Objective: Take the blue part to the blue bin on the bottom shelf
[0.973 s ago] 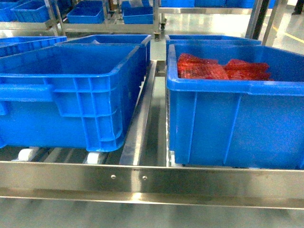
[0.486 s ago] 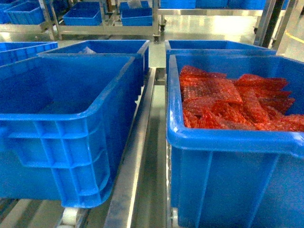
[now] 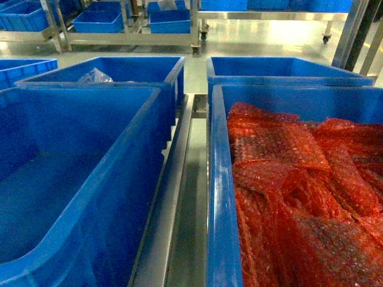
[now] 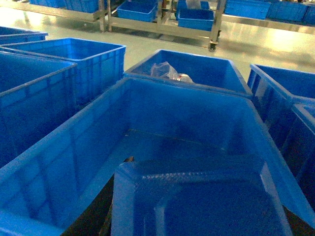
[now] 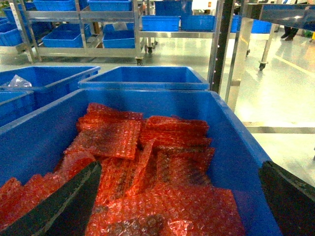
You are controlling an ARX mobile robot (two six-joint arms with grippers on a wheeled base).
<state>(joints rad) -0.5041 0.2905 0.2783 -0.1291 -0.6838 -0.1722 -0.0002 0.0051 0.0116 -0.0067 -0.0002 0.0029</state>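
In the head view neither gripper shows, so nothing there tells how they stand; the near left blue bin (image 3: 72, 179) looks empty, the near right bin (image 3: 222, 179) is packed with red bubble-wrap bags (image 3: 287, 179), and a steel divider rail (image 3: 173, 197) runs between them. The shelf's front rail and rollers are cut off below the frame, and no loose blue part can be picked out here. One risk, as I judge it, is choosing the wrong bin, since every bin is the same blue and further ones stand behind. In the left wrist view a blue moulded piece (image 4: 197, 196) fills the bottom of the frame just over the empty bin's floor (image 4: 162, 142); it is probably the blue part carried by the left gripper, but the fingers are hidden behind it, so I cannot tell whether they are clamped on it. If the hold is weak it could drop askew or clip the bin wall. A clear plastic bag (image 4: 167, 73) lies in the bin behind. In the right wrist view the right gripper (image 5: 177, 206) has its dark fingers (image 5: 64, 204) wide apart above the red bags, holding nothing; lowering could snag the wrap.
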